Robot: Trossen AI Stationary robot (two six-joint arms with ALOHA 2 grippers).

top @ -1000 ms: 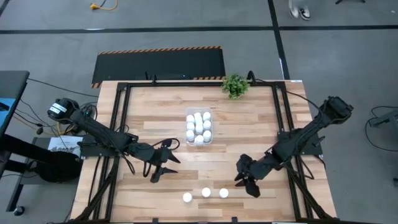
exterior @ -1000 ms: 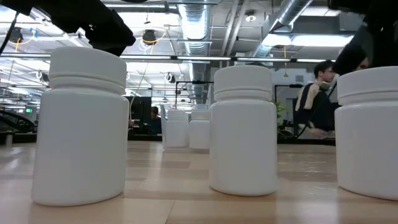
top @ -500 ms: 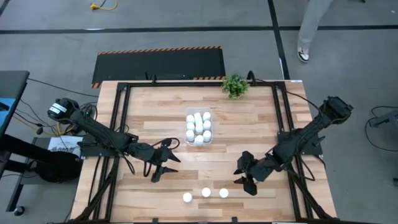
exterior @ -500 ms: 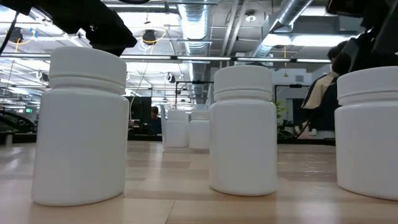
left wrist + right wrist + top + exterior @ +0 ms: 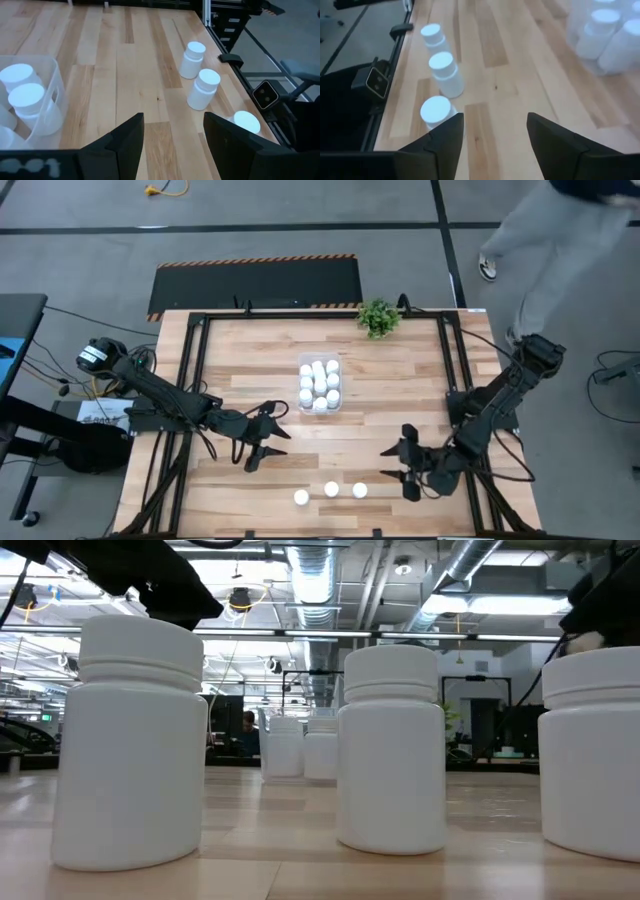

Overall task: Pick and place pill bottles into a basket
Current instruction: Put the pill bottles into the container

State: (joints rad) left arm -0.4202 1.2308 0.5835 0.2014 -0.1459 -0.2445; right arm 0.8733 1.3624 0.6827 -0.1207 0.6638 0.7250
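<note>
Three white pill bottles (image 5: pixel 331 491) stand upright in a row near the table's near edge; the low view shows them close up (image 5: pixel 392 745). The clear basket (image 5: pixel 320 385) at mid-table holds several more bottles. My left gripper (image 5: pixel 266 452) hangs open between the basket and the row, with nothing between its fingers (image 5: pixel 172 135). To the right of the row, my right gripper (image 5: pixel 392 464) is open and points toward it. In its wrist view (image 5: pixel 495 135) the nearest bottle (image 5: pixel 436 110) stands just beyond one fingertip, outside the gap.
A small green potted plant (image 5: pixel 378 318) stands at the far edge. A black frame rail (image 5: pixel 455 380) runs along the table's sides. A person (image 5: pixel 560 250) walks past beyond the far right corner. Bare wood lies between the basket and the bottle row.
My right gripper has turned to face the bottle row, and its fingers have opened. The person has walked in behind the far right corner. The bottles and my left gripper have kept still.
</note>
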